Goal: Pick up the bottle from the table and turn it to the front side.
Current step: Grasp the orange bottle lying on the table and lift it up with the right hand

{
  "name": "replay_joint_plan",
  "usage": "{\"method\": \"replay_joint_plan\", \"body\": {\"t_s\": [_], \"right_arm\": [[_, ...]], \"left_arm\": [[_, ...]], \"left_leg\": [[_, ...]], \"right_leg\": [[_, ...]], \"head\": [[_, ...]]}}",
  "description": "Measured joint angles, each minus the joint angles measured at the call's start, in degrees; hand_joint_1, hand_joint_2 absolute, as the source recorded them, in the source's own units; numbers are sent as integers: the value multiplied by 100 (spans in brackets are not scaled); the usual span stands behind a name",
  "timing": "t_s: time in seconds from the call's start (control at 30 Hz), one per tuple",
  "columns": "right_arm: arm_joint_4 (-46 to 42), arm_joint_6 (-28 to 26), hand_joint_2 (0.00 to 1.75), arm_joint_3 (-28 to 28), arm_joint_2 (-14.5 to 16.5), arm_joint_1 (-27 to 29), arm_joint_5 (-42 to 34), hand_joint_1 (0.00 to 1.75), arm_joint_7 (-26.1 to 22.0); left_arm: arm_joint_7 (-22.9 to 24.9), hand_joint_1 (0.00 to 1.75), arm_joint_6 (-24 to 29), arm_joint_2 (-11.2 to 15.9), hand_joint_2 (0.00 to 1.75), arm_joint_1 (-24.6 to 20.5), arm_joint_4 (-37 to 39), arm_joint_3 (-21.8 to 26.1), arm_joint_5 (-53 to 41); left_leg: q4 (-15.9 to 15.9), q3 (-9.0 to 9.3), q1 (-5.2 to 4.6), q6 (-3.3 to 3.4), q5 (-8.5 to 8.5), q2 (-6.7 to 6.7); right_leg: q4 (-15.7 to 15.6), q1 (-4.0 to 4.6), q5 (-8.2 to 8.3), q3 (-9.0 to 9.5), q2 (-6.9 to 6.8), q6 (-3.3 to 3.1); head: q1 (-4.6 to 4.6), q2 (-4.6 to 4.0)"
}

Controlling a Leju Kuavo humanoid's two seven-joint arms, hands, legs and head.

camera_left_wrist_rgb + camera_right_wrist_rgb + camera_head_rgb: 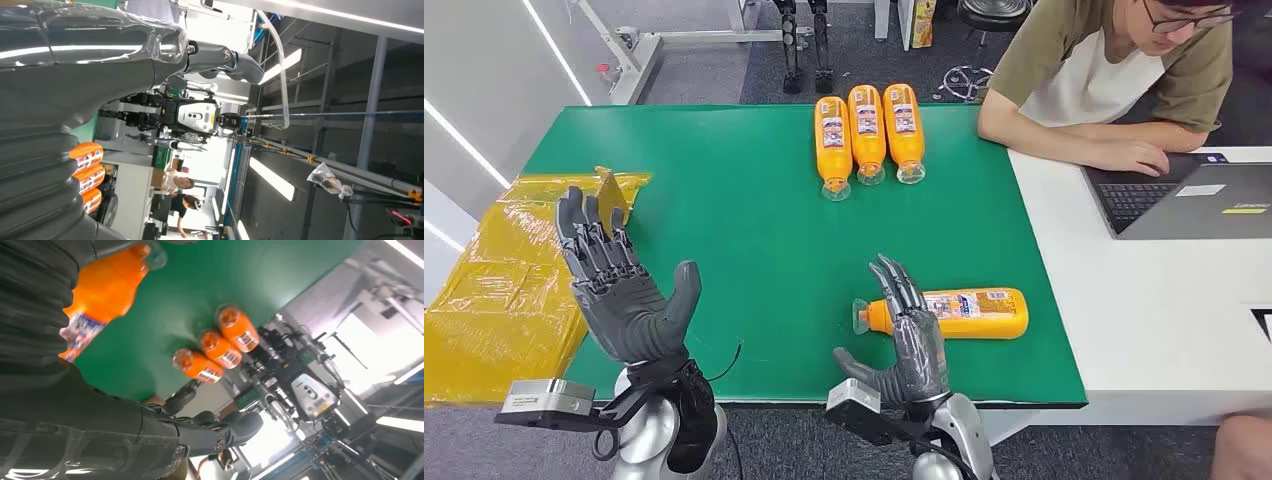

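- The right hand [902, 335] hovers with fingers spread wide, holding nothing, over the neck end of the orange plastic bottle [959, 313].
- That bottle lies on its side on the green table mat [744, 250], near the front edge, probably placed there for picking.
- Three more orange bottles [868, 132] lie side by side farther back.
- The left hand [619, 285] is raised, open and empty.

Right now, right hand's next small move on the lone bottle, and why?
Probably lower the right hand and close its fingers around the lone bottle. The hand is open at the bottle's neck end and grips nothing; the bottle lies on its side on the green table.
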Motion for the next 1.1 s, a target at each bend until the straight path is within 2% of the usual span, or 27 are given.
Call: {"method": "replay_joint_plan", "body": {"t_s": [0.1, 0.2, 0.3, 0.4, 0.5, 0.7, 0.83, 1.1], "right_arm": [[74, 61, 175, -61, -99, -107, 48, 0, 46], [361, 525, 175, -92, -354, -501, 11, 0, 113], [818, 1318, 175, -100, -721, -1095, -213, 0, 109], [1425, 2359, 175, -40, -1140, -1875, -554, 0, -90], [1957, 2964, 175, 82, -1545, -2558, -831, 0, -217], [2561, 4489, 175, 722, -2177, -3635, -1484, 0, -69], [2997, 5039, 175, 1353, -2320, -4339, -1909, 0, -19], [3781, 5311, 175, 2460, -2274, -5113, -2454, 0, -56]], "left_arm": [[0, 0, -10, 0, 175, 0, 0, 0, 8], [0, 0, -75, 0, 175, -1, 0, -3, 40], [0, 0, -166, 0, 175, -3, -1, -9, 89], [0, 0, -270, -1, 175, -5, -2, -11, 131], [0, 0, -309, -2, 175, -6, -2, -11, 160], [0, 0, -220, 1, 175, -6, -30, -15, 229], [-1, 0, -146, 5, 175, -6, -89, -15, 311], [-1, 0, -81, 4, 175, -26, -120, -15, 363]], "left_leg": [[1, 0, 0, 0, 0, 0], [2, 4, -1, 0, 0, 10], [6, 2, -1, 8, 5, 10], [12, 2, -3, 16, 11, 9], [15, -2, -4, 21, 17, -6], [17, -5, -4, 22, 18, -5], [16, -4, -3, 22, 17, -4], [15, -4, -2, 21, 18, -7]], "right_leg": [[0, 0, 1, 2, 0, 0], [0, -1, 5, 2, 10, -2], [0, -1, 10, 5, 10, 4], [0, -4, 19, 5, 10, 11], [0, -4, 21, 8, -3, 14], [1, -5, 23, 8, -3, 17], [1, -3, 22, 8, -3, 17], [2, -2, 22, 8, -4, 17]], "head": [[0, 0], [-2, 0], [0, 0], [-2, 0], [0, 0], [-1, 0], [-1, 0], [-2, 0]]}}
